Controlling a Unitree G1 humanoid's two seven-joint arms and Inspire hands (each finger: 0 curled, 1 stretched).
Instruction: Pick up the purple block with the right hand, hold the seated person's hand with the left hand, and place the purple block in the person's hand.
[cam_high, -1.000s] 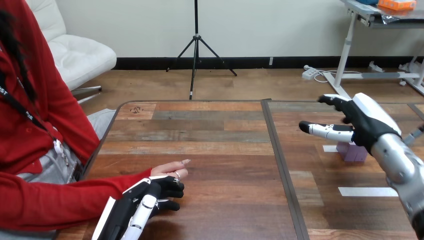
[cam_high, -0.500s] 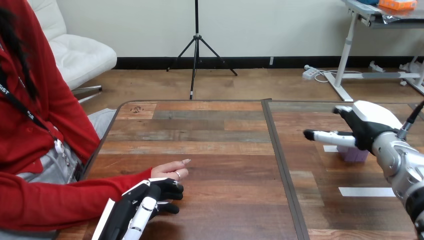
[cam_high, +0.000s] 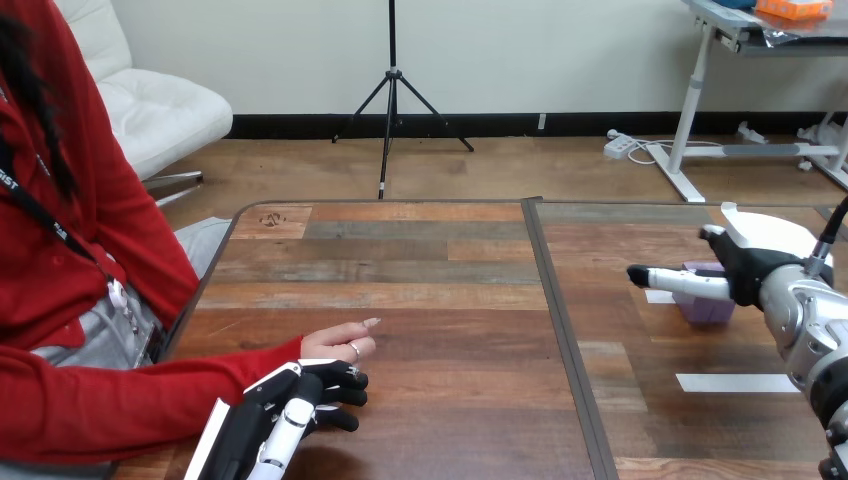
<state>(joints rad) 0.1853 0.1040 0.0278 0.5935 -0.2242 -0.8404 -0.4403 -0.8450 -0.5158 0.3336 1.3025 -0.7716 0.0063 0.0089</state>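
The purple block (cam_high: 708, 305) stands on the right part of the table, its top partly hidden. My right hand (cam_high: 752, 258) is lowered over it, open, with the thumb (cam_high: 678, 282) stretched left across the block's near upper edge and the fingers behind it. The person's hand (cam_high: 340, 343) lies on the table at the left, with its fingers pointing right. My left hand (cam_high: 285, 412) lies along its near side and touches it; whether it has hold of the person's hand I cannot tell.
A dark seam (cam_high: 560, 330) splits the wooden table into two tops. White tape strips (cam_high: 735, 382) lie near the block, one of them in front of it. The person's red sleeve (cam_high: 120, 400) rests along the table's left edge.
My right hand has sunk and drawn a little to the right, from above the purple block down around it. My left hand and the person's hand have stayed put.
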